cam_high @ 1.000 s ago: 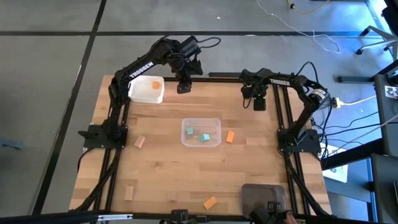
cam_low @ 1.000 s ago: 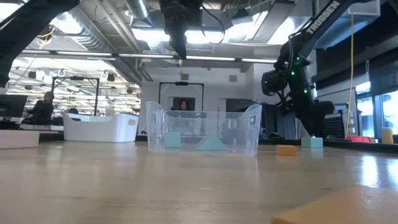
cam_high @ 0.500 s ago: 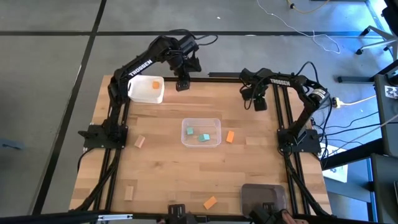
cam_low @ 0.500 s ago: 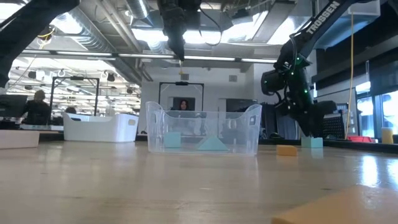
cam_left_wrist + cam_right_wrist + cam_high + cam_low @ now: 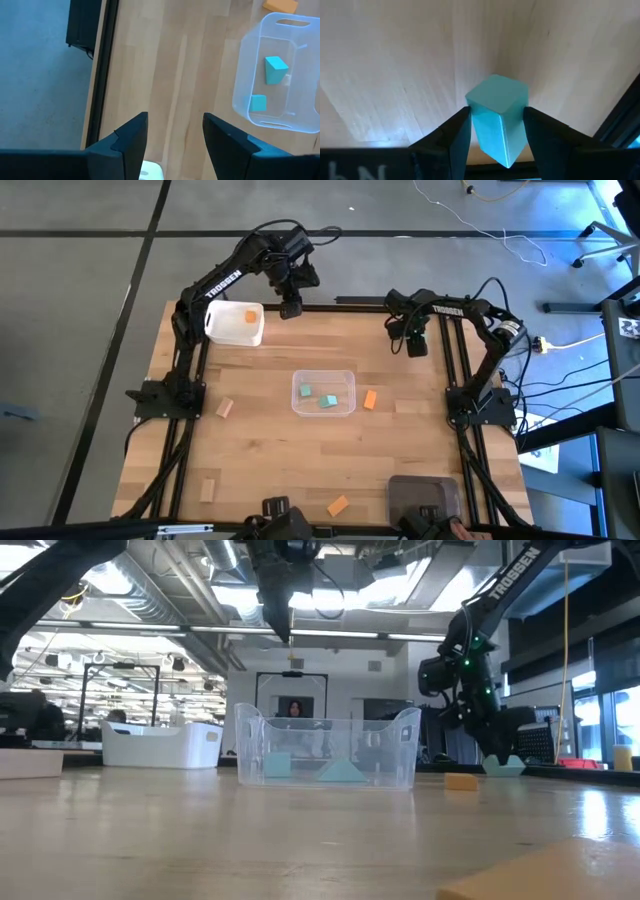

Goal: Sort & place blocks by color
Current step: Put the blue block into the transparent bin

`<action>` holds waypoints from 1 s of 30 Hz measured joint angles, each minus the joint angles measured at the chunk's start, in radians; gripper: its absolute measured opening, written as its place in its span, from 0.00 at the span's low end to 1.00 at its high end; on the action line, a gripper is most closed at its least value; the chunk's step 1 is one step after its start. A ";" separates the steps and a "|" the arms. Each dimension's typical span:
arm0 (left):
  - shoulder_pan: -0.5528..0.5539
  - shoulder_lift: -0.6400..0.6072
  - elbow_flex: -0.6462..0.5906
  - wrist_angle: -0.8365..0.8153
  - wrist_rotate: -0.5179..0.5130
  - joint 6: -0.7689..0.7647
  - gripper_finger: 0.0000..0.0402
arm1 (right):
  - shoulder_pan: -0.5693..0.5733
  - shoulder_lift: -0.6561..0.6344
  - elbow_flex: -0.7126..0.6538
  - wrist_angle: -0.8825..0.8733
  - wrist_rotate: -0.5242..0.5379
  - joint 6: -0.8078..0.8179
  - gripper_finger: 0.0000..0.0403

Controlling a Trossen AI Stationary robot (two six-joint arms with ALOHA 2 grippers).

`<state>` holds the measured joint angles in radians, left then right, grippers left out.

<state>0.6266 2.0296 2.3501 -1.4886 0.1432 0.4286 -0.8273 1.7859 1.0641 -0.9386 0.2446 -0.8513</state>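
Note:
My right gripper [image 5: 415, 346] is at the far right of the table, part open around a teal block [image 5: 496, 120]. My left gripper [image 5: 291, 308] hangs open and empty over the table's far edge, just right of the white tub [image 5: 237, 326]. That tub holds one orange block [image 5: 249, 317]. The clear tub [image 5: 323, 393] in the middle holds two teal blocks [image 5: 304, 391] [image 5: 327, 401]. An orange block [image 5: 370, 399] lies flat on the table right of it. Another orange block [image 5: 338, 505] and two tan blocks [image 5: 224, 409] [image 5: 207, 489] lie nearer the near edge. My right gripper has the teal block between its two fingers [image 5: 457, 131], one on each opposite side face [image 5: 476, 125]. The fingers come from above, pointing down. In the low view the block [image 5: 504, 766] sits tilted below the gripper, its lower part down at the table's surface.
A dark grey tub [image 5: 424, 496] stands at the near edge on the right. The arms' black frames run along both table sides. Bare wood lies between the clear tub and the near edge. People show far off in the room behind.
My left gripper has moved toward the table's far edge and a little left, staying open. My right gripper has kept nearly in place over the teal block, which sat flat on the table a second ago and now stands tilted.

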 joint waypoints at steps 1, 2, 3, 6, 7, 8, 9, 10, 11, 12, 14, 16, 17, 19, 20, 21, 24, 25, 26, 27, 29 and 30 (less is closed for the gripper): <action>0.000 0.000 0.000 0.000 0.000 0.000 0.45 | 0.000 0.000 0.000 0.000 -0.010 -0.001 0.44; 0.000 0.000 0.000 0.000 0.000 0.000 0.45 | 0.006 0.000 -0.001 0.000 -0.016 -0.006 0.44; 0.000 0.000 0.000 0.000 0.000 0.000 0.45 | 0.014 0.000 -0.001 -0.002 -0.017 -0.009 0.44; 0.000 0.000 0.000 0.000 0.000 0.000 0.45 | 0.042 0.000 -0.002 -0.006 -0.036 -0.011 0.44; 0.000 0.000 0.000 0.000 0.000 0.000 0.45 | 0.053 0.000 -0.002 -0.006 -0.040 -0.011 0.44; 0.000 0.000 0.000 0.000 0.000 0.000 0.45 | 0.064 0.000 -0.002 -0.006 -0.044 -0.014 0.44; 0.000 0.000 0.000 -0.001 0.000 0.000 0.45 | 0.077 0.000 -0.002 -0.006 -0.055 -0.016 0.44; 0.000 0.000 0.000 0.000 0.000 -0.001 0.45 | 0.090 0.000 -0.002 -0.005 -0.066 -0.016 0.44; 0.000 0.000 0.000 0.000 0.000 -0.001 0.45 | 0.104 0.000 -0.002 -0.005 -0.071 -0.016 0.44; 0.000 0.000 0.000 -0.001 0.000 -0.001 0.45 | 0.119 0.000 -0.002 -0.005 -0.077 -0.016 0.44; 0.000 0.000 0.000 -0.001 0.000 -0.001 0.45 | 0.149 0.000 -0.001 -0.004 -0.092 -0.015 0.44; 0.000 0.000 0.000 -0.001 0.000 -0.002 0.45 | 0.184 0.001 0.006 -0.002 -0.116 -0.014 0.44; 0.000 0.000 0.000 -0.001 0.000 -0.002 0.45 | 0.204 0.002 0.013 0.000 -0.126 -0.014 0.44; 0.000 0.000 0.000 -0.001 0.000 -0.002 0.45 | 0.237 0.004 0.029 0.008 -0.142 -0.004 0.44; 0.000 0.000 0.000 -0.001 0.000 -0.003 0.45 | 0.250 0.004 0.035 0.014 -0.143 0.006 0.44; 0.000 0.000 0.000 -0.001 0.000 -0.003 0.45 | 0.263 0.004 0.038 0.028 -0.142 0.012 0.44; 0.000 0.000 0.000 -0.001 0.000 -0.003 0.45 | 0.290 0.006 0.048 0.116 -0.144 0.062 0.44; 0.000 0.000 0.000 -0.001 0.000 -0.005 0.45 | 0.297 0.006 0.049 0.141 -0.146 0.067 0.44; 0.000 0.000 0.000 -0.001 0.000 -0.007 0.45 | 0.303 0.006 0.049 0.157 -0.151 0.075 0.44; 0.000 0.000 0.000 -0.001 0.000 -0.007 0.45 | 0.308 0.006 0.049 0.171 -0.156 0.090 0.44; 0.000 0.000 0.000 -0.001 0.000 -0.007 0.45 | 0.317 0.006 0.049 0.195 -0.160 0.114 0.44; 0.000 0.000 0.000 -0.001 0.000 -0.008 0.45 | 0.322 0.006 0.049 0.200 -0.159 0.114 0.44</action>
<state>0.6262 2.0296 2.3501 -1.4891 0.1436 0.4210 -0.5050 1.7924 1.1130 -0.7390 0.0857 -0.7369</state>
